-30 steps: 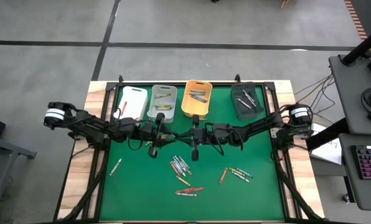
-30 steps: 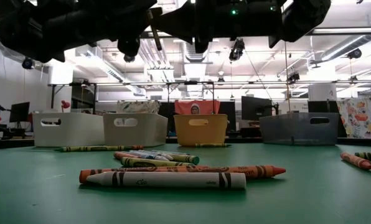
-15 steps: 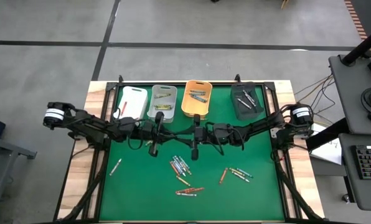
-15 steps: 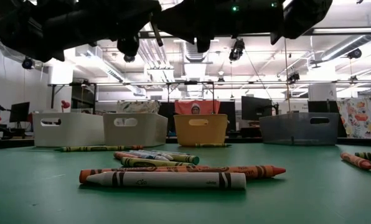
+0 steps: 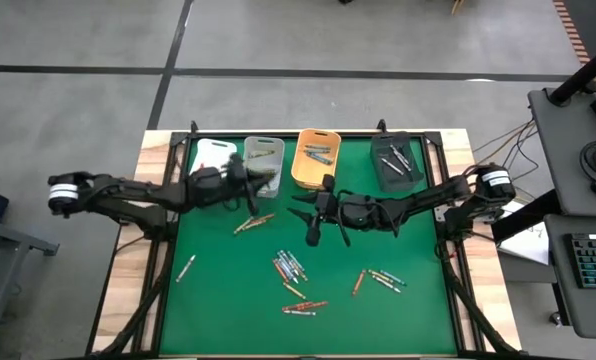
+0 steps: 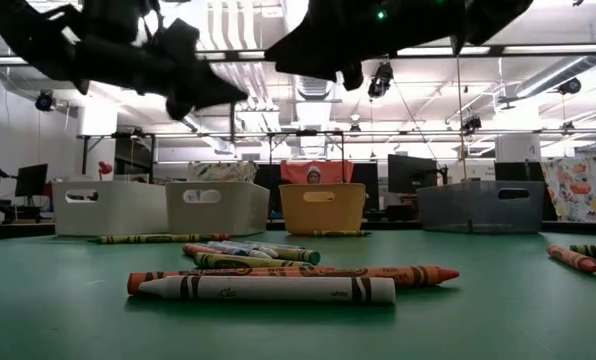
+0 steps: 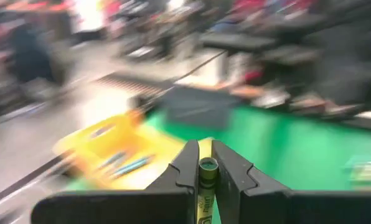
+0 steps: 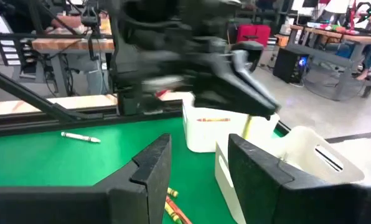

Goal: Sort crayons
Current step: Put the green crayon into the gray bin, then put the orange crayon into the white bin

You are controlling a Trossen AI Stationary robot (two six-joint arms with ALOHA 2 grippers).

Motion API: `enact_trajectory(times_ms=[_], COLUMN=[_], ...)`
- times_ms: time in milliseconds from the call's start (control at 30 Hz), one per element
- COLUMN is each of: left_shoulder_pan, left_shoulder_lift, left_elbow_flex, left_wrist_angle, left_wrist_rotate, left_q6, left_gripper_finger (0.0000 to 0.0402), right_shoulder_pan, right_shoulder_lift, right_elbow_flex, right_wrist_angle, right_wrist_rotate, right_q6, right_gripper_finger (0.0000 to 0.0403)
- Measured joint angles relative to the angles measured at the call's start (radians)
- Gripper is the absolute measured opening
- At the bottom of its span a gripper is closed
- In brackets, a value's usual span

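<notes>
My left gripper [image 7: 205,163] is shut on a yellow-green crayon [image 7: 205,186] that stands up between its fingers. In the high view this gripper [image 5: 250,190] hangs in front of the grey bin [image 5: 262,163]. My right gripper [image 5: 313,222] is held above mid-table, open, with nothing between its fingers [image 8: 151,168]. Loose crayons lie on the green mat: three [image 5: 253,222] under the left arm, a cluster [image 5: 290,267] in the middle, some [image 5: 378,278] to the right and one [image 5: 186,267] at the left. Closest in the low view is a white crayon [image 6: 266,290].
Four bins line the back edge: white [image 5: 211,160], grey, orange [image 5: 315,158] and black [image 5: 396,160], each holding some crayons. A dark frame rims the mat. A desk with a keyboard [image 5: 590,270] stands to the right of the table.
The left gripper closed on the crayon and the right gripper opened, letting it go. The left arm then swung back toward the bins with it; the right arm shifted slightly.
</notes>
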Motion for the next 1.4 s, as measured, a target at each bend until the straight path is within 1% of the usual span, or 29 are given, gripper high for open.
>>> enact_trajectory(times_ms=[100, 200, 300, 400, 567, 633, 733, 933, 1233, 1400], left_shoulder_pan=[0.088, 0.167, 0.229, 0.267, 0.301, 0.304, 0.304, 0.310, 0.318, 0.304], left_shoulder_lift=[-0.006, 0.024, 0.080, 0.147, 0.264, 0.297, 0.338, 0.383, 0.362, 0.349], left_elbow_flex=[0.039, 0.094, 0.158, 0.225, 0.327, 0.363, 0.403, 0.441, 0.441, 0.440], left_wrist_angle=[-0.166, -0.276, -0.388, -0.454, -0.552, -0.594, -0.641, -0.643, -0.650, -0.668], left_wrist_rotate=[-0.067, -0.074, -0.074, -0.074, -0.075, -0.101, -0.147, -0.163, -0.171, -0.169], left_q6=[-0.029, -0.042, -0.026, 0.016, 0.112, 0.140, 0.185, 0.251, 0.249, 0.206], left_gripper_finger=[0.0006, 0.0006, 0.0006, 0.0005, 0.0011, 0.0017, 0.0022, 0.0029, 0.0030, 0.0030], right_shoulder_pan=[0.000, 0.000, 0.000, 0.000, 0.000, 0.000, 0.000, 0.000, 0.000, 0.000], right_shoulder_lift=[-0.003, -0.003, 0.001, 0.002, 0.002, 0.002, 0.002, 0.002, 0.002, 0.002], right_elbow_flex=[0.002, 0.004, 0.004, 0.004, 0.004, 0.004, 0.004, 0.004, 0.004, 0.004], right_wrist_angle=[-0.004, -0.004, -0.007, -0.017, -0.032, -0.034, -0.045, -0.056, -0.063, -0.066], right_wrist_rotate=[0.000, 0.000, 0.000, 0.000, -0.001, -0.001, -0.002, -0.002, -0.001, -0.001], right_q6=[-0.001, -0.001, -0.001, -0.001, 0.000, -0.001, 0.000, 0.000, 0.000, 0.014], right_gripper_finger=[0.0148, 0.0148, 0.0148, 0.0148, 0.0148, 0.0148, 0.0148, 0.0148, 0.0148, 0.0148])
